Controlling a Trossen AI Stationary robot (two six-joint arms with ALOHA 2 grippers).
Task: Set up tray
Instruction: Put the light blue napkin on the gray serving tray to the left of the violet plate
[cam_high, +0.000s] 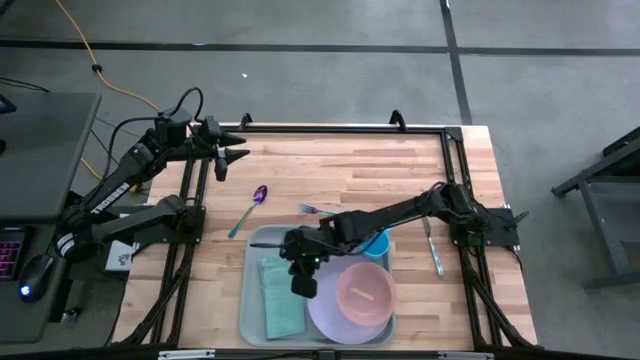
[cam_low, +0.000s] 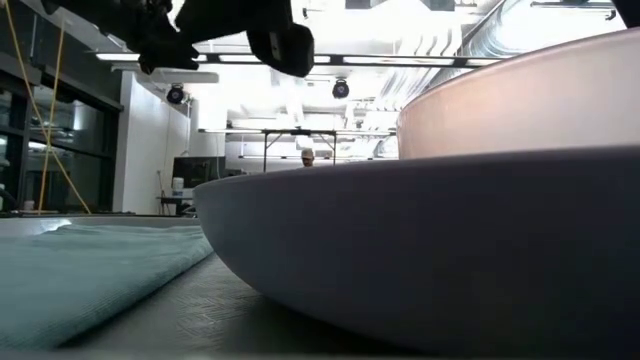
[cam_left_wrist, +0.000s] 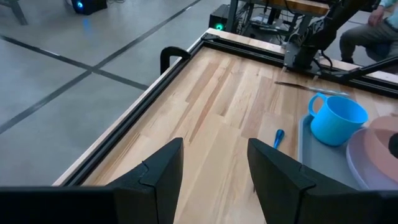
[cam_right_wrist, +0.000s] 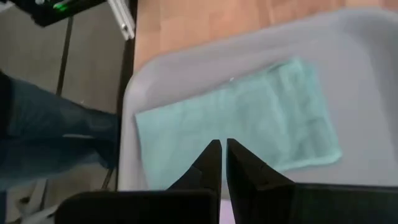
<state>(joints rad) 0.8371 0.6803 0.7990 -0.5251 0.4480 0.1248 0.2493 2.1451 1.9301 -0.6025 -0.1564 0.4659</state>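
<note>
Wood bench (cam_high: 340, 180) carries tray (cam_high: 254, 305) with cloth (cam_high: 281, 293), plate (cam_high: 330, 320), cup (cam_high: 376, 243). Right gripper (cam_high: 302, 287) pressed together, empty, above cloth. Left gripper (cam_left_wrist: 214, 171) spread, parked clear.

The left end effector (cam_left_wrist: 214, 171) was open above the wooden table (cam_left_wrist: 224, 106). A blue mug (cam_left_wrist: 336, 118) stood on the tray (cam_left_wrist: 317, 152), beside a plate (cam_left_wrist: 373, 155).
</note>
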